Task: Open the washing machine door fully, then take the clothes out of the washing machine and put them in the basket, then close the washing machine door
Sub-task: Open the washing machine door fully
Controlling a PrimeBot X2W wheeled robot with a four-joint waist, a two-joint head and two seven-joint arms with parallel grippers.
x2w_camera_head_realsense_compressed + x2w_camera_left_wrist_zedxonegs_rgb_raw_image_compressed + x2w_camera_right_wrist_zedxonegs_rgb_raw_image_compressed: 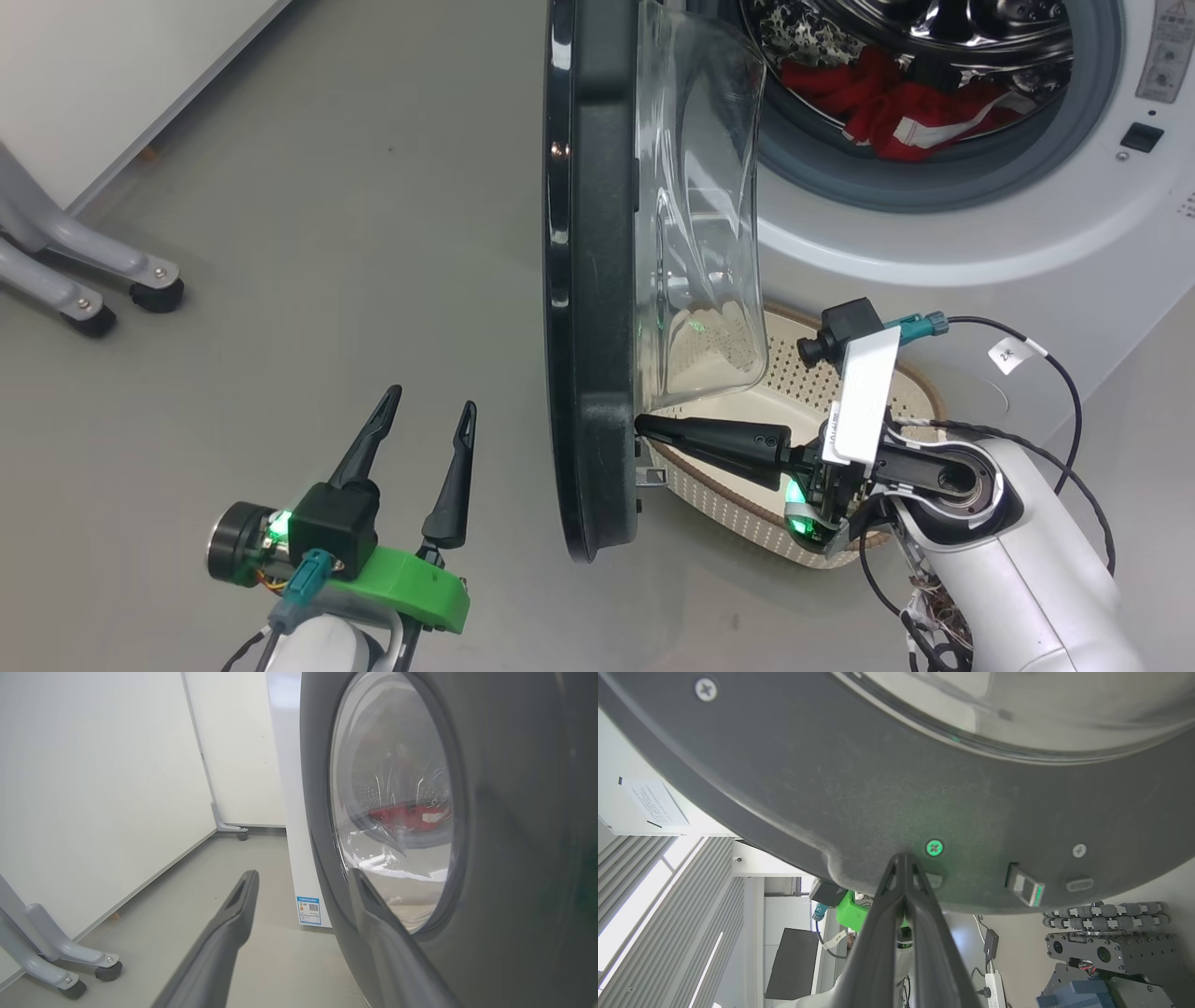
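Observation:
The washing machine door (593, 280) stands out edge-on from the washing machine (1027, 233), its glass bowl (705, 205) facing right. Red clothes (887, 107) lie in the drum and show through the glass (406, 814) in the left wrist view. The cream basket (738, 509) sits on the floor below the door's inner side. My right gripper (646, 427) is shut with nothing in it, its tip pressed against the door's inner rim (924, 788). My left gripper (429, 403) is open on the door's outer side, apart from it, its right finger (373, 905) close to the door's face.
Grey frame legs on castors (112, 289) stand at the far left by a white wall panel (93, 788). Bare grey floor lies between them and the door. A black cable (1074, 392) loops over my right forearm. The door latch (1024, 889) sits just below my right fingertips.

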